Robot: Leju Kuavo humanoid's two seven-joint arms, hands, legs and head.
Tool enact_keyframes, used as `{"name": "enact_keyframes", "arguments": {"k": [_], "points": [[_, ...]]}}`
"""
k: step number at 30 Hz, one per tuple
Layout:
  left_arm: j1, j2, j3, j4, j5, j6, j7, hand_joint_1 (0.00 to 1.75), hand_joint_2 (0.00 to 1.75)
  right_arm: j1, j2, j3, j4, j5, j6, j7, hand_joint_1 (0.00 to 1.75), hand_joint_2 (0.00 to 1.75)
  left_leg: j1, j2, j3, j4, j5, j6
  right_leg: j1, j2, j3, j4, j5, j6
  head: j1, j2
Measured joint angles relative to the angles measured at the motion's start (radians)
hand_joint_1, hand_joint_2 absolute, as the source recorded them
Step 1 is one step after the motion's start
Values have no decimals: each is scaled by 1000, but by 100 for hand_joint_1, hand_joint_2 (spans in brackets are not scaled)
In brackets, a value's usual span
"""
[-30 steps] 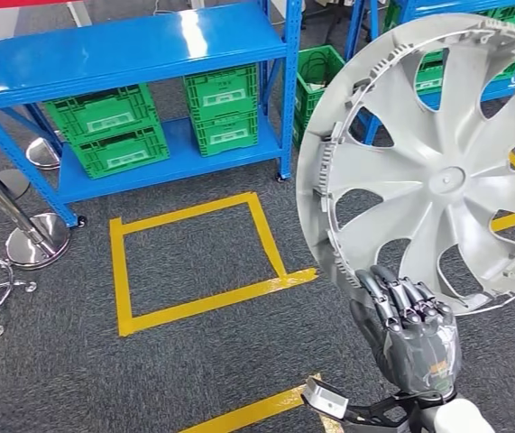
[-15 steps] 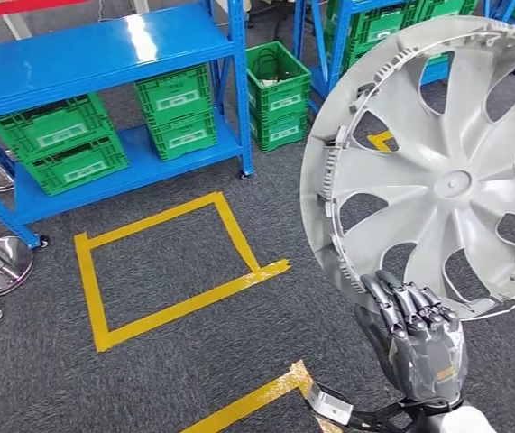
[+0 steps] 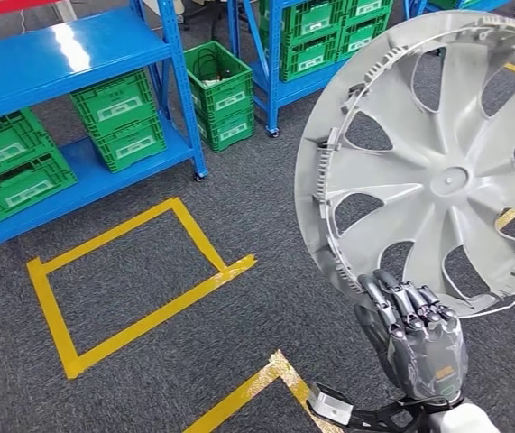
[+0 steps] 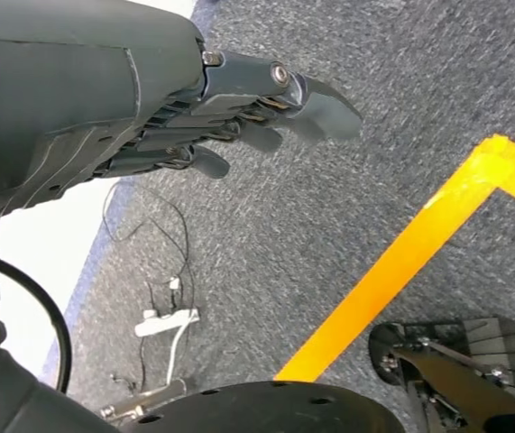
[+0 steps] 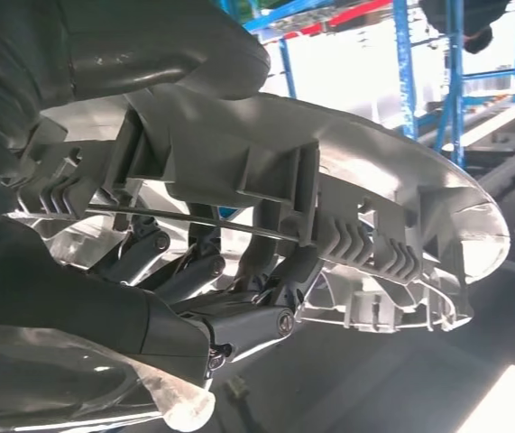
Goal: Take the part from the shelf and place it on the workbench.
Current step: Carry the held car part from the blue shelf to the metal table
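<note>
grey carpet with yellow tape, right hand gripping upright wheel cover rim, ribbed back facing camera

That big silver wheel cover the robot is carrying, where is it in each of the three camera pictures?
Head view: the wheel cover fills the right side, its lower rim held by the right hand.
Right wrist view: its ribbed rim crosses the middle, seen edge-on, with the fingers beneath it.
Left wrist view: not in it.
Shared landmark: the blue shelf posts.

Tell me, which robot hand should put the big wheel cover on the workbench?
Probably the right hand: it already holds the wheel cover by its rim. The left hand hangs over the carpet, holding nothing.
</note>
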Motion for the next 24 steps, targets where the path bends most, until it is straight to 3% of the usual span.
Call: {"name": "enact_keyframes", "arguments": {"k": [1, 3, 5, 7, 8, 9, 12, 14, 16, 18, 20, 22, 23, 24], "points": [[-1, -1, 0, 0, 0, 0, 0, 0, 175, 4, 3, -7, -1, 0, 0, -6, 175, 175, 1, 12, 0, -4, 2, 5, -2, 1, -8, 1, 2, 6, 0, 0], [-1, -3, 0, 0, -1, -1, 0, 0, 175, 10, 7, -20, -2, 0, 0, -19, 175, 175, 3, 37, -1, -12, 11, 16, 1, -41, -33, 38, -23, 14, 6, 0], [2, -2, 1, 0, -1, -1, 1, 0, 175, 13, 8, -31, -2, 0, 0, -30, 175, 175, 0, 66, -4, -14, 14, 23, 5, -100, -84, 152, -88, 19, 14, 0], [5, -2, 3, 0, -1, -1, 3, 0, 175, 17, 8, -43, -1, 0, 1, -37, 175, 175, -6, 95, -6, -14, 14, 25, 4, -117, -130, 271, -135, 23, 17, 0], [5, -1, 4, 0, -1, -1, 4, 0, 175, 22, 8, -52, 0, 0, 3, -38, 175, 175, -8, 109, -6, -13, 14, 25, 4, -120, -130, 286, -135, 23, 17, 0], [5, -1, 5, 0, -1, -1, 5, 0, 175, 28, 8, -62, 1, 0, 6, -37, 175, 175, -9, 121, -5, -13, 13, 26, 5, -123, -108, 260, -118, 22, 18, 0], [5, 0, 8, 0, -1, -1, 5, 0, 175, 38, 6, -89, 2, 0, 20, -36, 175, 175, -15, 150, -1, -11, 7, 21, 12, -170, 15, 57, -53, 9, 18, 0], [6, 2, 11, 0, -1, -1, 5, 0, 175, 39, 3, -101, 3, 0, 28, -33, 175, 175, -22, 165, -1, -8, 4, 15, 19, -189, 47, 0, -50, -6, 17, 0], [7, 4, 14, 0, -1, -2, 5, 0, 175, 43, -2, -112, 3, 0, 42, -22, 175, 175, -24, 177, -1, -6, 1, 10, 18, -170, 45, -1, -46, -18, 17, 0], [7, 5, 16, 0, -1, -3, 5, 0, 175, 47, -11, -119, 3, 0, 61, -8, 175, 175, -21, 154, -10, 20, -24, 0, 13, -153, 43, -4, -42, -28, 14, 0], [4, 4, 18, 0, 0, -4, 5, 0, 175, 48, -21, -121, 3, 0, 78, 7, 175, 175, -16, 111, -52, 123, -85, -10, 10, -136, 40, -6, -39, -35, 9, 0], [-2, 4, 21, 0, 1, -6, 4, 0, 175, 49, -33, -122, 3, 0, 95, 28, 175, 175, -14, 95, -106, 254, -138, -13, 11, -115, 39, -5, -38, -38, 6, 0], [-5, 4, 23, 0, 1, -6, 4, 0, 175, 49, -42, -122, 2, 0, 104, 40, 175, 175, -14, 94, -117, 284, -138, -12, 11, -103, 40, -5, -38, -38, 6, 0], [-6, 4, 24, 0, 1, -7, 5, 0, 175, 49, -51, -122, 2, 0, 112, 51, 175, 175, -14, 93, -111, 275, -118, -11, 11, -90, 42, -4, -38, -38, 6, 0]]}}
